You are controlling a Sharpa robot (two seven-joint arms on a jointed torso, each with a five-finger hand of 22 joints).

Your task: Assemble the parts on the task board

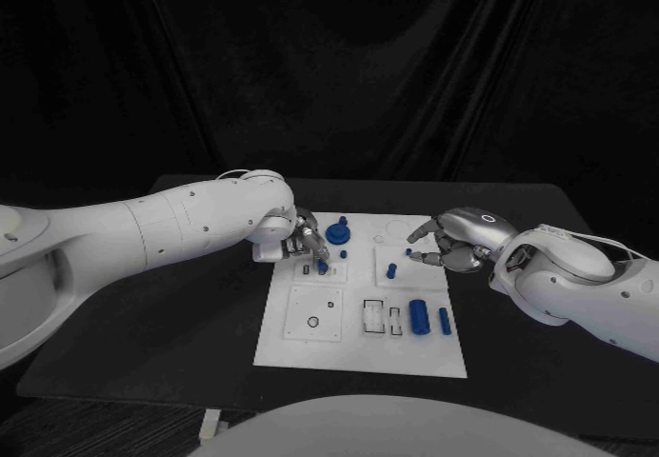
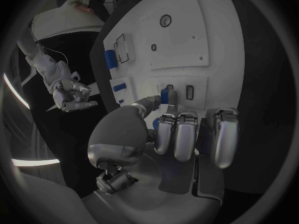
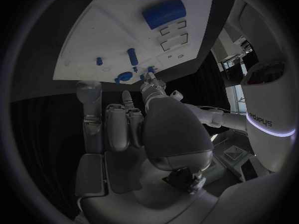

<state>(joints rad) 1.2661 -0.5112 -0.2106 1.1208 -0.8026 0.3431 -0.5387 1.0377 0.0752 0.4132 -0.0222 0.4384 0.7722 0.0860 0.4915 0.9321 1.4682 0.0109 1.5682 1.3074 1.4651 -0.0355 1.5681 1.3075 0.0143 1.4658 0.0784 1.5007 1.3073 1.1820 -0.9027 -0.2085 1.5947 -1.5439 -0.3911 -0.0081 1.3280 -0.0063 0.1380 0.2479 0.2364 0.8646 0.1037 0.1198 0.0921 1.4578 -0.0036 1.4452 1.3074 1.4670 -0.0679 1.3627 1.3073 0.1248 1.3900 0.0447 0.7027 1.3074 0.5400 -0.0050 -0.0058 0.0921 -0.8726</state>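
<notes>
The white task board point(image 1: 360, 335) lies mid-table. My left hand point(image 1: 305, 243) reaches over its far left part and pinches a small blue part point(image 1: 323, 268) between thumb and finger, low on the board; the left wrist view shows that blue part point(image 2: 164, 95) at the tips of the left hand point(image 2: 181, 134). My right hand point(image 1: 460, 243) hovers at the board's far right edge, fingers curled in and holding nothing. A tiny blue piece point(image 1: 408, 253) sits just off its fingertips. The right hand point(image 3: 137, 129) is above the board point(image 3: 106, 40).
On the board are a round blue part point(image 1: 341, 234), a short blue peg point(image 1: 391, 270), a large blue cylinder point(image 1: 419, 316) and a slim blue bar point(image 1: 444, 321). Black table point(image 1: 179, 333) surrounds the board, with dark curtain behind.
</notes>
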